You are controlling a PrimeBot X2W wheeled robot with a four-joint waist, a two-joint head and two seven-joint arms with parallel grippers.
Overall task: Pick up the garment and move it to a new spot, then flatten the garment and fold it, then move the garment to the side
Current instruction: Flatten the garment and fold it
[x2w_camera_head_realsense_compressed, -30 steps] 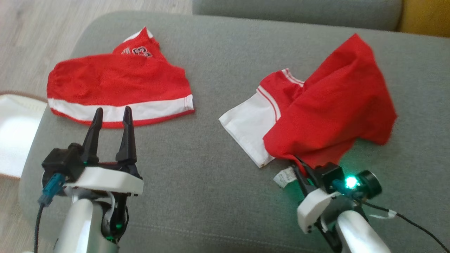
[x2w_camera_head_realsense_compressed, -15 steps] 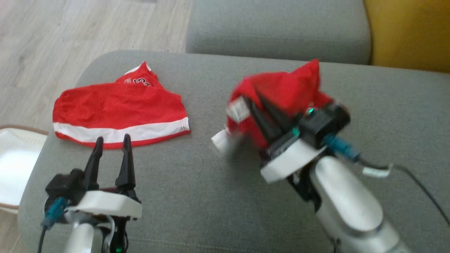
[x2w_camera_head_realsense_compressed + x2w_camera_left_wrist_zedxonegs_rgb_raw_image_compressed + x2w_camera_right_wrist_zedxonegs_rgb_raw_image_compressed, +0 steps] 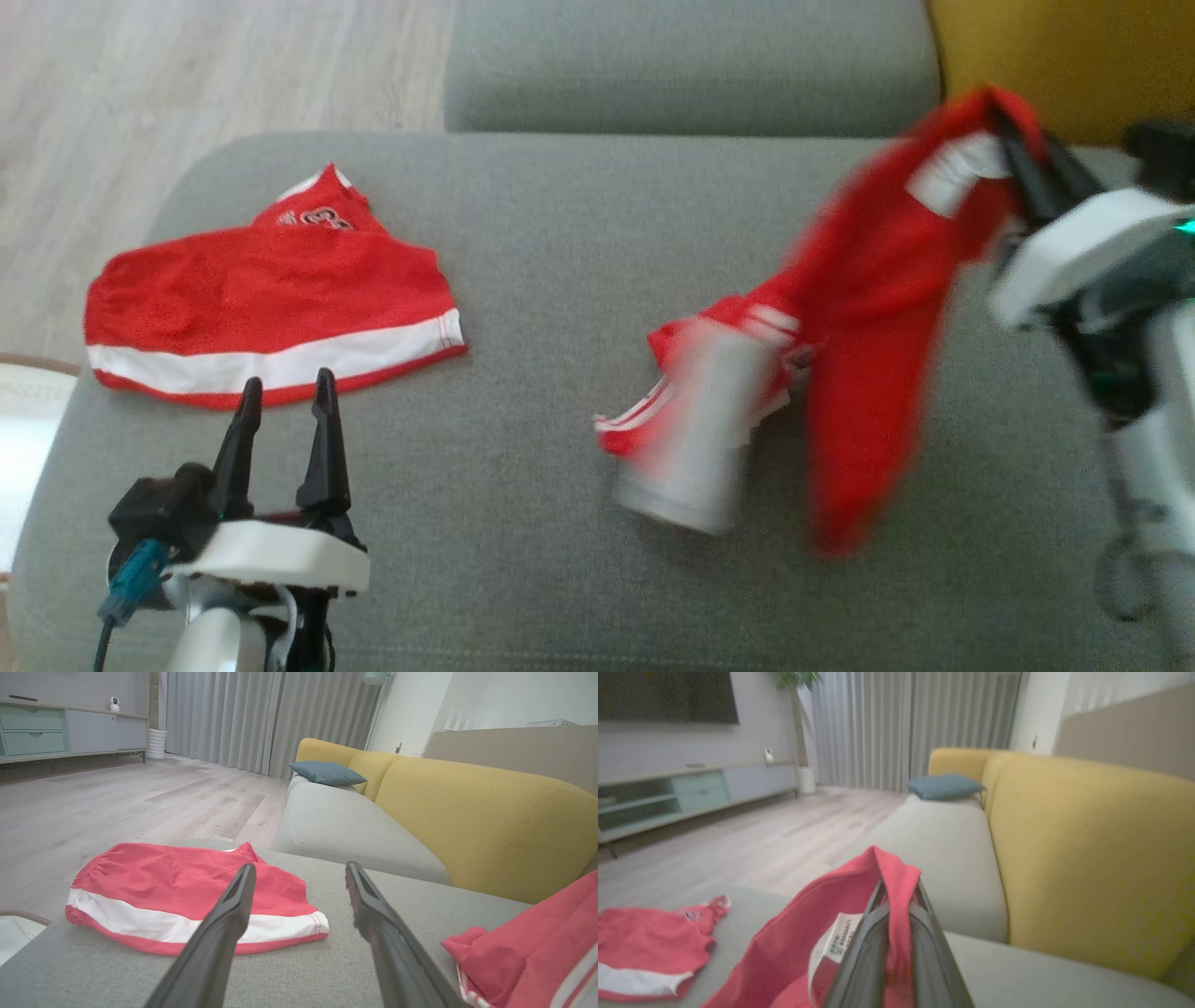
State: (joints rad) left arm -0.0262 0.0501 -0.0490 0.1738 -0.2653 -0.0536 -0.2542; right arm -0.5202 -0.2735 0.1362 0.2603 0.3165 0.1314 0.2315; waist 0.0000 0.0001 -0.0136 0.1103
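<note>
Red shorts with a white band [image 3: 271,308] lie flat near the left edge of the grey sofa seat [image 3: 523,523]. Behind: yellow backrest [image 3: 490,826], blue cushion [image 3: 327,773], wooden floor [image 3: 187,65].

Obs: right gripper [image 3: 1019,126] was low at the near edge of the grey seat cushion [image 3: 579,243], pinching the hem of the red jersey [image 3: 878,308]. It is now raised and swung out to the far right, beside the yellow backrest [image 3: 1036,47]. The jersey lay spread on the cushion and now hangs as a long drape from the fingers, its white sleeve [image 3: 700,448] trailing lowest, motion-blurred. Its care label [image 3: 952,173] has gone up with the fingers. Head camera has shifted as well.
</note>
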